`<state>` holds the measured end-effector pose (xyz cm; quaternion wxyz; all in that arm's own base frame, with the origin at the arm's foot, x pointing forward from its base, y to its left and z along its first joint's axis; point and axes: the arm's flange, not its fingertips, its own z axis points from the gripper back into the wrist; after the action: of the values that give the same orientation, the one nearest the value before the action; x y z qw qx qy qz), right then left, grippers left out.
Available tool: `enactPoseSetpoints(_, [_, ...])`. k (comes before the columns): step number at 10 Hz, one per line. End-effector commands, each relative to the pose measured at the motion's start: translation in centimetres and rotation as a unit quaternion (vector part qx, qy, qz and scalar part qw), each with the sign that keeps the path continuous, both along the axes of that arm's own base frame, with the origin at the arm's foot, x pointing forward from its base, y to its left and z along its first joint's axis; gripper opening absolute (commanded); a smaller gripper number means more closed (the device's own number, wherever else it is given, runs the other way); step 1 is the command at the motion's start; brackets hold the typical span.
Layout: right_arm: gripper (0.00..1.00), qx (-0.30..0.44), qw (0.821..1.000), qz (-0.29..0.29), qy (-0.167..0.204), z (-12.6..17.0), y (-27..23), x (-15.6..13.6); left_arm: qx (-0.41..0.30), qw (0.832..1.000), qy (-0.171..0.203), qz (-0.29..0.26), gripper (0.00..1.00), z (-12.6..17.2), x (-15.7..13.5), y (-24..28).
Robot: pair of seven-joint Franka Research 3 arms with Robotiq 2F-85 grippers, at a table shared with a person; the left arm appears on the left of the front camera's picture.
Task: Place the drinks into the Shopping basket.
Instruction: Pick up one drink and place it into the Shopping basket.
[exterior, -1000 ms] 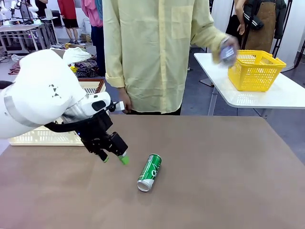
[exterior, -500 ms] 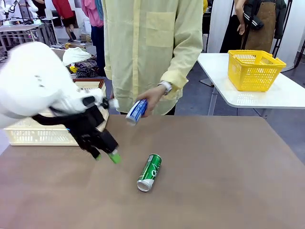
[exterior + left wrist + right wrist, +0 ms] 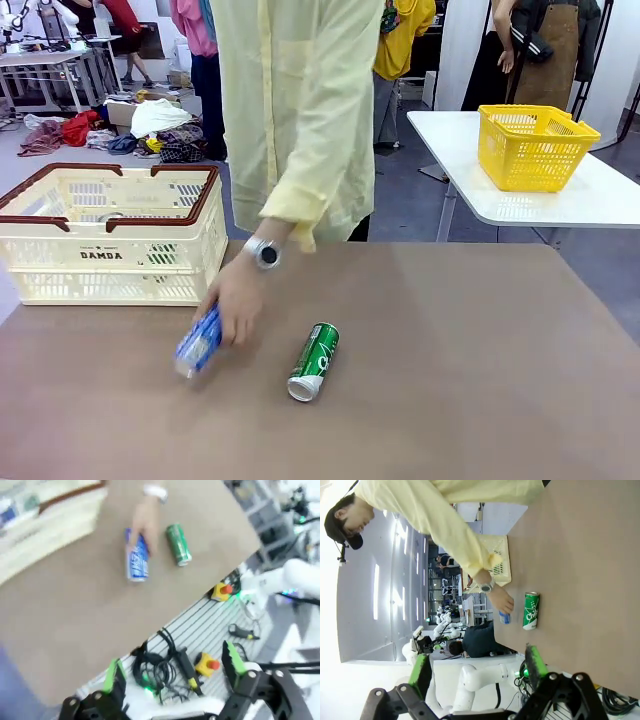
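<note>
Green can [image 3: 314,361] lies clear of table [image 3: 480,350] edges, blue can [image 3: 198,342] near.

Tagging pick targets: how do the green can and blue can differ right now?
Colour: the green can has white lettering on green; the blue can white print on blue. Contact: the person's hand is on the blue can; the green can lies free. Place: the blue can is nearer the Shopping basket than the green can. Shared: both slim, outside the basket.
</note>
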<state>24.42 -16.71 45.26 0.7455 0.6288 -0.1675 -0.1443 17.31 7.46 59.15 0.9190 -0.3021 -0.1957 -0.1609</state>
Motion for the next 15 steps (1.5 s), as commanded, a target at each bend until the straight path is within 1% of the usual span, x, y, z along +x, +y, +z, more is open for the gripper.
enactPoseSetpoints(1, [1.00,0.012,1.000,-0.005,0.000,0.7,0.1,0.2,-0.053,0.997,0.006,0.051,1.00,-1.1,0.1,7.1])
enactPoseSetpoints(2, [1.00,0.012,1.000,-0.005,0.000,0.7,0.1,0.2,-0.068,0.995,0.009,0.074,1.00,-2.6,-0.6,8.4])
enactPoseSetpoints(3, [1.00,0.012,1.000,-0.005,0.000,0.7,0.1,0.2,-0.071,0.993,0.010,0.090,1.00,-3.3,-1.5,9.0])
enactPoseSetpoints(5, [1.00,0.012,1.000,-0.005,0.000,0.7,0.1,0.2,-0.071,0.993,0.001,0.099,1.00,-3.6,-2.8,9.3])
enactPoseSetpoints(6, [1.00,0.012,1.000,-0.005,0.000,0.7,0.1,0.2,-0.068,0.993,-0.003,0.099,1.00,-3.6,-3.1,9.1])
enactPoseSetpoints(7, [1.00,0.012,1.000,-0.005,0.000,0.7,0.1,0.2,-0.063,0.993,0.002,0.103,1.00,-3.7,-2.9,8.8])
enactPoseSetpoints(8, [1.00,0.012,1.000,-0.005,0.000,0.7,0.1,0.2,-0.068,0.993,0.004,0.094,1.00,-3.4,-2.5,8.1])
enactPoseSetpoints(9, [1.00,0.012,1.000,-0.005,0.000,0.7,0.1,0.2,-0.051,0.994,0.015,0.100,1.00,-3.0,-1.9,6.2])
enactPoseSetpoints(10, [1.00,0.012,1.000,-0.005,0.000,0.7,0.1,0.2,-0.031,0.991,0.043,0.121,1.00,-2.2,-0.9,2.7])
enactPoseSetpoints(11, [1.00,0.012,1.000,-0.005,0.000,0.7,0.1,0.2,0.015,0.990,0.053,0.132,1.00,-1.8,0.4,-1.5])
enactPoseSetpoints(12, [1.00,0.012,1.000,-0.005,0.000,0.7,0.1,0.2,0.058,0.991,0.056,0.110,1.00,-1.9,2.0,-6.1])
enactPoseSetpoints(13, [1.00,0.012,1.000,-0.005,0.000,0.7,0.1,0.2,0.105,0.988,0.063,0.096,1.00,-2.5,3.9,-11.3])
enactPoseSetpoints(14, [1.00,0.012,1.000,-0.005,0.000,0.7,0.1,0.2,0.154,0.983,0.073,0.064,1.00,-3.7,5.8,-17.0])
enactPoseSetpoints(15, [1.00,0.012,1.000,-0.005,0.000,0.7,0.1,0.2,0.208,0.975,0.082,0.010,1.00,-5.4,7.5,-23.7])
